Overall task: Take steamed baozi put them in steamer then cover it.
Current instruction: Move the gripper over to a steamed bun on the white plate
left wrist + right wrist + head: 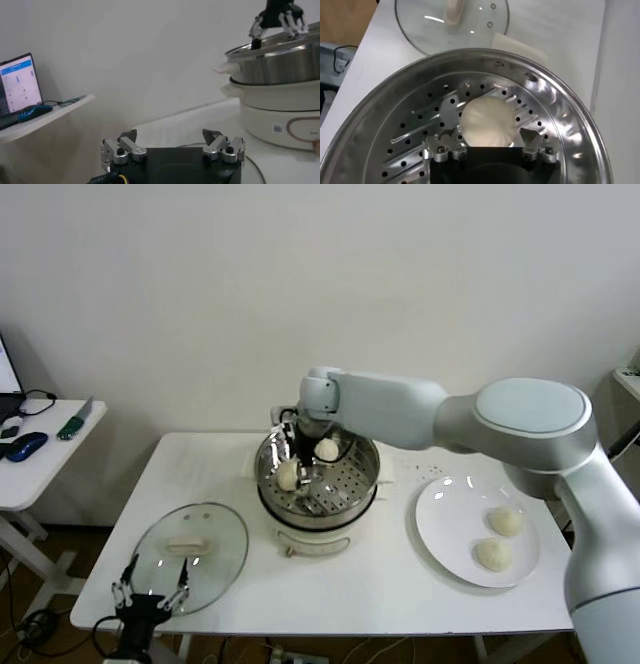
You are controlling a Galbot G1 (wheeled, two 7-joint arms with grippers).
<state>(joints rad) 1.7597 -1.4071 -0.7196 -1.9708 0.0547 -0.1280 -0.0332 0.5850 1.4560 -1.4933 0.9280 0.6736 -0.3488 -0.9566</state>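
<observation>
The steamer (318,474) stands mid-table on its white pot base (315,536). Two baozi lie in it, one at the front left (288,474) and one further back (327,449). My right gripper (296,454) reaches down into the basket and is open. In the right wrist view its fingers (536,142) stand wide apart on either side of a baozi (486,121) that rests on the perforated bottom (420,135). Two more baozi (505,521) (492,555) lie on the white plate (440,514). The cover (190,544) lies flat at the front left. My left gripper (150,592) is open by the cover's near edge.
A low side table (40,459) with a blue mouse (25,446) and a laptop (20,82) stands to the left. The wall is close behind the table. From the left wrist view the steamer (280,60) rises ahead, with the right gripper (277,17) above it.
</observation>
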